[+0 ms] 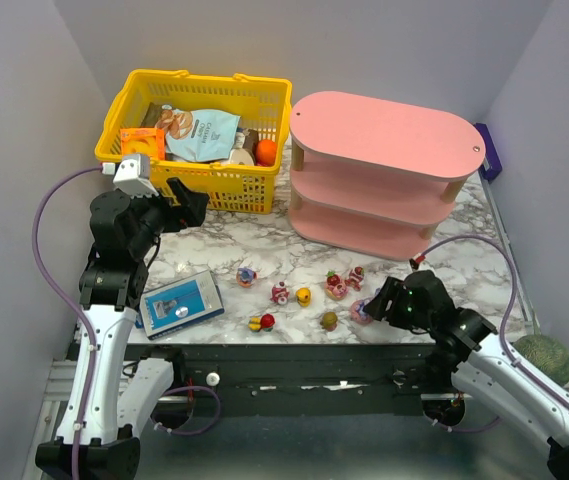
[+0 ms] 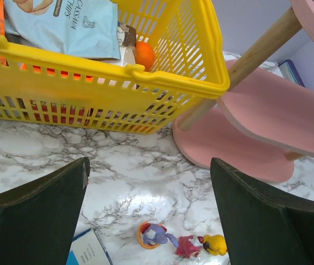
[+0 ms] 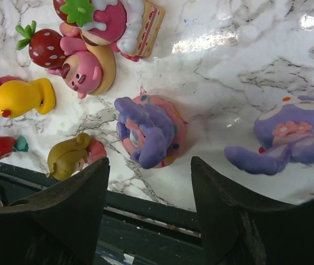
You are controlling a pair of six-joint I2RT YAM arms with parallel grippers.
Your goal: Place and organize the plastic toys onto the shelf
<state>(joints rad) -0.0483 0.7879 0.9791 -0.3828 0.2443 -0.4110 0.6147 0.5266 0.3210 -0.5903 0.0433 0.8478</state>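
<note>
Overhead view: the pink shelf (image 1: pixel 384 175) stands at the far right of the marble table (image 1: pixel 214 240), beside the yellow basket (image 1: pixel 199 135) of snack packets. All tiers that can be seen are bare. The plastic toys (image 1: pixel 304 296) lie scattered on the table in front of the shelf, between the two arms. A flat blue box (image 1: pixel 181 303) lies near the left arm. The left gripper (image 1: pixel 192 208) hangs just in front of the basket. The right gripper (image 1: pixel 374 305) is low at the right end of the toy group. Left wrist view: the jaws stand wide apart with nothing between them. The basket wall and the shelf's lower tiers lie beyond, and three toys show at the bottom edge. Right wrist view: the jaws are apart and grip nothing. A purple figurine (image 3: pixel 150 138) on a pink ring sits on the table at the gap between the fingertips (image 3: pixel 68 199), touching neither. Other toys lie to its left and right.
</note>
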